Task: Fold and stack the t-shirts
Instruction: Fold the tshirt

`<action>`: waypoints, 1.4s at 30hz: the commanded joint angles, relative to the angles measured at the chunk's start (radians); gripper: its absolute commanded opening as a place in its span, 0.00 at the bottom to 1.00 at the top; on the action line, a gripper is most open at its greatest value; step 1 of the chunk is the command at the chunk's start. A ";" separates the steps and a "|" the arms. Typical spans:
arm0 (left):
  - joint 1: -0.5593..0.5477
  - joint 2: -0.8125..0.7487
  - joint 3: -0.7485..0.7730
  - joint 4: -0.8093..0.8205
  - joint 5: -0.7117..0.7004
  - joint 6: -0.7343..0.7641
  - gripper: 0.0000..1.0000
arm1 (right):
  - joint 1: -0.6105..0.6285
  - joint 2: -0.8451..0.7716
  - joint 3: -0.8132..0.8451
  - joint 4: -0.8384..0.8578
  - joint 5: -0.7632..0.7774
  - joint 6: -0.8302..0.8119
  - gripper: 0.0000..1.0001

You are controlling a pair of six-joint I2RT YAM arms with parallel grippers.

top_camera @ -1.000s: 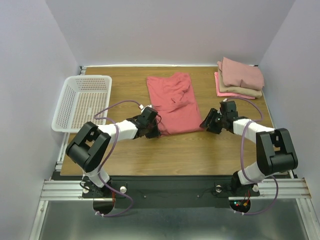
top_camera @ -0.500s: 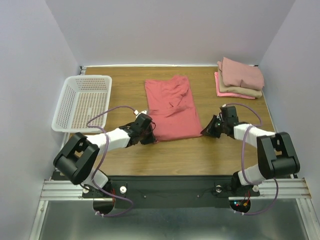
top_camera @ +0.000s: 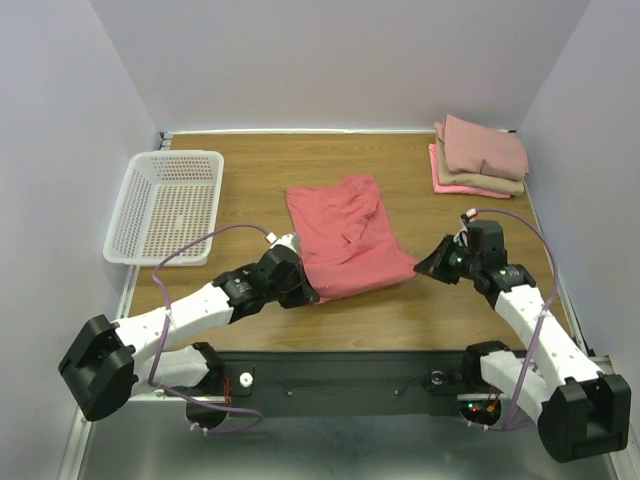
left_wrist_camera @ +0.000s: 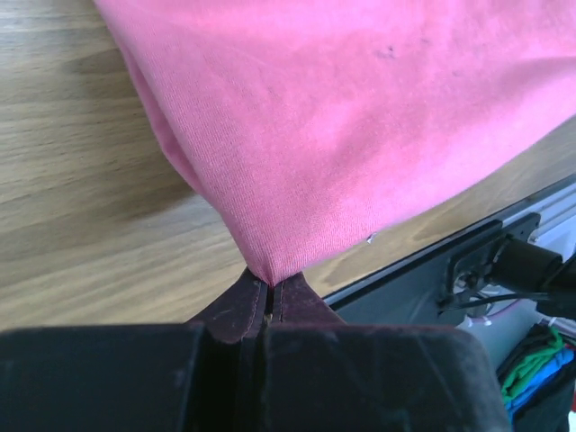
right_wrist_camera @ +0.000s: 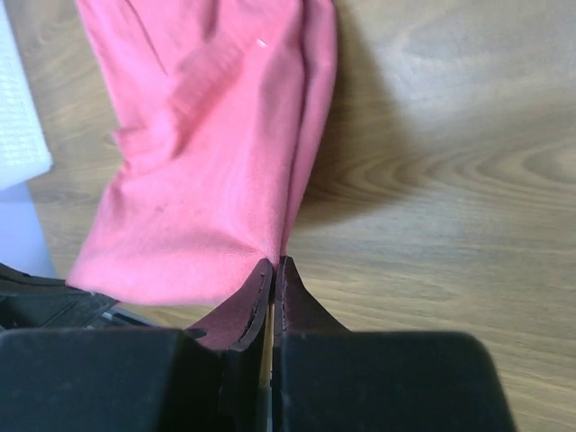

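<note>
The coral-red t-shirt (top_camera: 343,232) lies folded lengthwise in the middle of the table, its near edge lifted. My left gripper (top_camera: 305,293) is shut on its near left corner; in the left wrist view (left_wrist_camera: 267,286) the cloth (left_wrist_camera: 342,117) hangs from the closed tips. My right gripper (top_camera: 424,268) is shut on the near right corner; it also shows in the right wrist view (right_wrist_camera: 274,264), pinching the shirt (right_wrist_camera: 207,153). A stack of folded tees, dusty-pink (top_camera: 485,145) on top of tan (top_camera: 505,186) and bright-pink (top_camera: 445,182), sits at the back right.
A white mesh basket (top_camera: 165,203) stands at the left edge of the wooden table (top_camera: 250,180). Purple walls close in the back and both sides. The black front rail (top_camera: 340,365) runs along the table's near edge, close to both grippers.
Both grippers have pulled back toward the near edge of the table, dragging the coral-red shirt's near edge with them. The shirt now stretches further forward, its front corners raised.
</note>
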 commanded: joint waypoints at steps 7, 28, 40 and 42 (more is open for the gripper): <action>0.102 0.022 0.264 -0.148 -0.128 0.035 0.00 | -0.002 0.221 0.333 -0.013 0.114 -0.054 0.00; 0.475 0.457 0.606 -0.033 0.116 0.302 0.00 | -0.002 0.784 0.896 0.104 0.085 -0.057 0.00; 0.544 0.674 0.780 -0.025 0.177 0.348 0.00 | -0.003 1.042 1.140 0.106 0.063 -0.070 0.00; 0.557 0.720 0.811 -0.024 0.179 0.348 0.00 | -0.002 1.108 1.205 0.107 0.056 -0.083 0.00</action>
